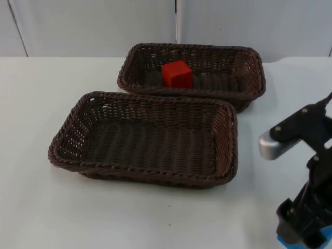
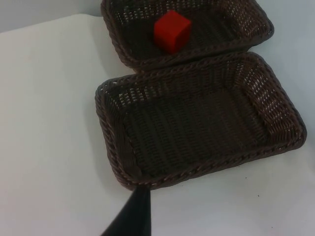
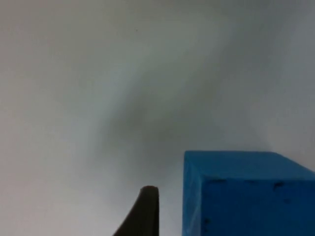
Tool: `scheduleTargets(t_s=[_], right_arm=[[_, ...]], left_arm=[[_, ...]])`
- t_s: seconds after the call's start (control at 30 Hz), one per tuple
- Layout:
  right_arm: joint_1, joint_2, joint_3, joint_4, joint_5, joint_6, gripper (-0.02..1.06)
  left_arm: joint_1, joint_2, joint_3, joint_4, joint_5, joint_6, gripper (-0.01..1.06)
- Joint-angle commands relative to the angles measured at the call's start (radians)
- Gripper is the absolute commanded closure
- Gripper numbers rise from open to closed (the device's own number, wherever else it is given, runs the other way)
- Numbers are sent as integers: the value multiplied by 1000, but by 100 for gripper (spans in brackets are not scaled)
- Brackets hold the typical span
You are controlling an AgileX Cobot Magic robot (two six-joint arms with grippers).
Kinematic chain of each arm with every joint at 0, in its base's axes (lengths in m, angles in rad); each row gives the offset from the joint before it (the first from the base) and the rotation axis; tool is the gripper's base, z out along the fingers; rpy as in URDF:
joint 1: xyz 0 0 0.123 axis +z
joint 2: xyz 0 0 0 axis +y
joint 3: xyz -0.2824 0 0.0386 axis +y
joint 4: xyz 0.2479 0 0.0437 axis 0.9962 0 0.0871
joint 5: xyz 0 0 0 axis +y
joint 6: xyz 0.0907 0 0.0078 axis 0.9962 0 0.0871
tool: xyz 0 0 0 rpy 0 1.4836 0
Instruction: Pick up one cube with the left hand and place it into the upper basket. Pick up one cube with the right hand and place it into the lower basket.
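Note:
A red cube [image 1: 177,74] [image 2: 172,30] lies inside the upper dark wicker basket [image 1: 249,54] [image 2: 113,29]. The lower wicker basket [image 1: 67,129] [image 2: 106,128] holds nothing. A blue cube [image 3: 246,196] sits on the white table at the front right; a sliver of the blue cube [image 1: 284,242] shows under the right arm. My right gripper [image 1: 306,236] is down over this cube and open, one fingertip [image 3: 146,206] standing a small gap away from the cube's side. My left gripper [image 2: 134,219] waits above the table in front of the lower basket's long near rim.
The two baskets stand close together, the upper one nearly touching the lower one's far rim. The white table [image 1: 41,207] has bare room at the front left. A grey partition wall [image 1: 93,26] closes the back.

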Motion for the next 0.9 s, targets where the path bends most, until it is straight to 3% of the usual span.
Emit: scheduleTargets(t_s=[0.0, 0.4, 0.47, 0.57, 0.7, 0.73, 0.77, 0.87], right_arm=[[5, 30, 3, -9, -39, 5, 19], [5, 132, 3, -17, -111, 11, 29], [5, 132, 3, -33, -100, 21, 42], [5, 132, 3, -41, -93, 43, 52], [5, 98, -1, -41, -85, 42, 90], [5, 98, -1, -41, -85, 42, 90], [5, 78, -1, -41, -88, 42, 101], [5, -29, -1, -41, -66, 44, 104]], left_arm=[[-4, -7, 2, 12, -6, -7, 3], [-4, -7, 2, 12, -6, -7, 3], [-4, -7, 2, 12, -6, -7, 3], [-4, -7, 2, 12, -4, -7, 3], [-4, -7, 2, 12, -4, -7, 3], [-4, -7, 2, 12, -4, -7, 3], [-4, -7, 2, 12, -4, -7, 3], [-4, -7, 2, 12, -6, -7, 3]])
